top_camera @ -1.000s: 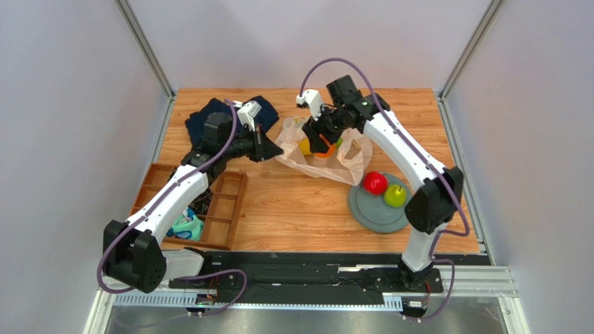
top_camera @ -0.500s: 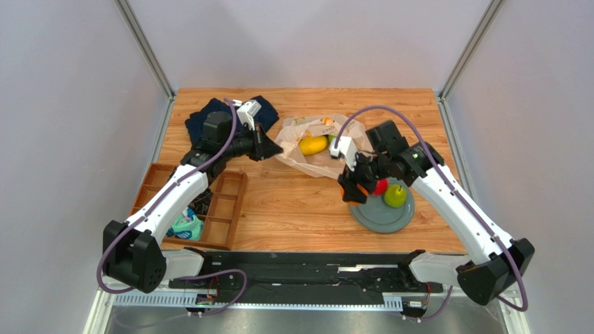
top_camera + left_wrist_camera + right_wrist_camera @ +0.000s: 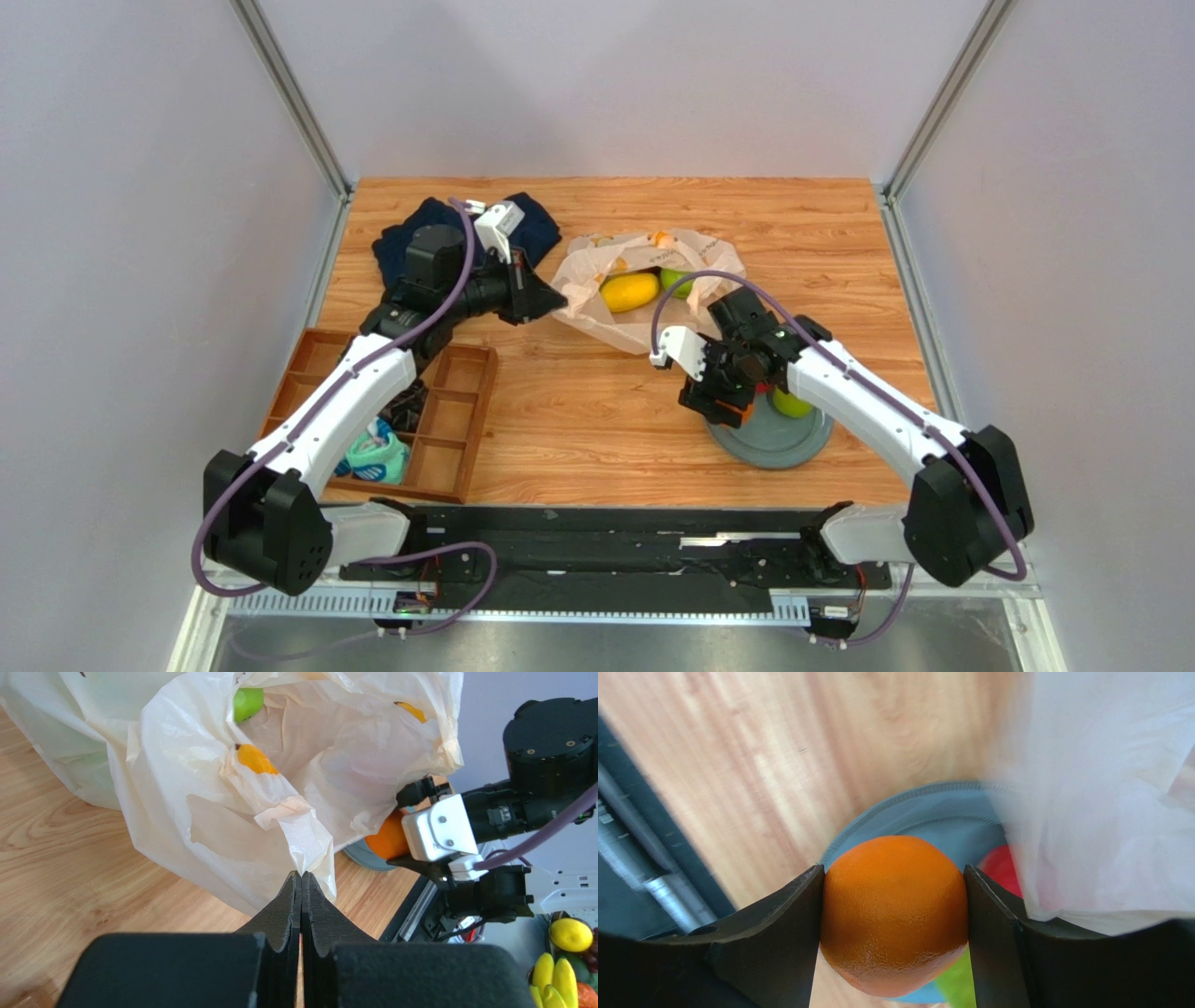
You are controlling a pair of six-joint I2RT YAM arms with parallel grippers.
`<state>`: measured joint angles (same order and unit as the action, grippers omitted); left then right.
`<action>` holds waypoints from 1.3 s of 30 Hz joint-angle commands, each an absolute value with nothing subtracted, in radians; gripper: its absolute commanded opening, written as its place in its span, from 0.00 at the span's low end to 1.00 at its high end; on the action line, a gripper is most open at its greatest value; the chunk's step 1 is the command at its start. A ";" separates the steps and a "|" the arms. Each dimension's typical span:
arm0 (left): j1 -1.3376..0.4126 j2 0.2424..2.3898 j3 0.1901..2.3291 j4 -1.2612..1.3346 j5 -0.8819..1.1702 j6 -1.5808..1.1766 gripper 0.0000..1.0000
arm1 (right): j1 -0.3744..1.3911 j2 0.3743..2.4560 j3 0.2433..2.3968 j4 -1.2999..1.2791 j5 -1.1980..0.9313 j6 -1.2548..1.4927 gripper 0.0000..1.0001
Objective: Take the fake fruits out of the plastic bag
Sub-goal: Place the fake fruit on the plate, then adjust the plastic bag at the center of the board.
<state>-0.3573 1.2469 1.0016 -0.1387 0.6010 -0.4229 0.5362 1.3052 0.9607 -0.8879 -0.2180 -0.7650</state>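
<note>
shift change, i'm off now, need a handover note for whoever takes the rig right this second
Left gripper: shut on the edge of the plastic bag.
Right gripper: shut on the orange, held above the grey plate.
Done: a red apple and a green apple lie on the plate.
In the bag: a yellow fruit and a green fruit show; more may be hidden.
To do: set the orange down, then fetch the rest.

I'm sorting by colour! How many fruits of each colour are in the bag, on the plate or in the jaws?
Orange: 1 (orange, in the right jaws)
Red: 1 (red apple, plate)
Green: 2 (green apple, plate; green fruit, bag)
Yellow: 1 (yellow fruit, bag)
Total: 5 showing
</note>
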 commanded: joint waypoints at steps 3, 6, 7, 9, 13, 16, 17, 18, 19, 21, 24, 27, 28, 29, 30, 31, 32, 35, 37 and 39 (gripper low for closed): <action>-0.337 1.207 0.989 -0.143 0.601 -0.387 0.00 | 0.538 1.420 0.974 -0.680 -0.081 -0.868 0.45; -0.331 1.206 0.989 -0.141 0.603 -0.387 0.00 | 0.537 1.474 0.974 -0.658 -0.046 -0.884 0.51; -0.330 1.207 0.989 -0.141 0.604 -0.385 0.00 | 0.537 1.485 0.977 -0.657 -0.041 -0.882 0.55; -0.327 1.206 0.988 -0.141 0.604 -0.385 0.00 | 0.538 1.499 0.977 -0.655 -0.037 -0.873 0.61; -0.324 1.203 0.986 -0.141 0.607 -0.384 0.00 | 0.538 1.496 0.988 -0.663 -0.035 -0.858 0.84; -0.324 1.204 0.980 -0.137 0.609 -0.390 0.00 | 0.537 1.482 1.014 -0.702 -0.054 -0.850 1.00; -0.324 1.206 0.979 -0.135 0.611 -0.393 0.00 | 0.538 1.468 1.034 -0.731 -0.070 -0.845 1.00; -0.324 1.207 0.977 -0.133 0.612 -0.394 0.00 | 0.540 1.459 1.046 -0.750 -0.080 -0.841 1.00; -0.324 1.206 0.977 -0.132 0.614 -0.396 0.00 | 0.540 1.451 1.061 -0.773 -0.092 -0.836 1.00; -0.324 1.204 0.977 -0.130 0.614 -0.394 0.00 | 0.543 1.413 1.127 -0.862 -0.147 -0.816 1.00; -0.324 1.193 0.974 -0.126 0.614 -0.393 0.00 | 0.545 1.355 1.260 -1.018 -0.273 -0.798 1.00; -0.324 1.184 0.962 -0.117 0.618 -0.397 0.00 | 0.548 1.321 1.356 -1.127 -0.426 -0.746 1.00; -0.324 1.181 0.959 -0.112 0.627 -0.397 0.00 | 0.548 1.318 1.408 -1.138 -0.455 -0.724 1.00; -0.324 1.177 0.953 -0.107 0.630 -0.399 0.00 | 0.549 1.319 1.432 -1.129 -0.495 -0.695 1.00; -0.324 1.172 0.953 -0.106 0.634 -0.399 0.00 | 0.551 1.336 1.449 -1.114 -0.502 -0.639 1.00; -0.324 1.167 0.950 -0.106 0.641 -0.397 0.00 | 0.552 1.348 1.488 -1.097 -0.506 -0.602 0.98; -0.324 1.158 0.946 -0.110 0.644 -0.391 0.00 | 0.552 1.370 1.506 -1.062 -0.508 -0.574 0.95; -0.324 1.131 0.942 -0.139 0.655 -0.368 0.00 | 0.554 1.448 1.552 -0.984 -0.496 -0.502 0.79; -0.324 1.115 0.937 -0.155 0.681 -0.351 0.00 | 0.560 1.494 1.543 -0.904 -0.418 -0.503 0.68; -0.319 1.097 0.933 -0.172 0.705 -0.336 0.00 | 0.566 1.535 1.526 -0.881 -0.365 -0.534 0.57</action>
<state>-0.3302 1.1568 0.9405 -0.1558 0.6369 -0.3885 0.5560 1.4452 1.5391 -0.9810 -0.4435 -0.5789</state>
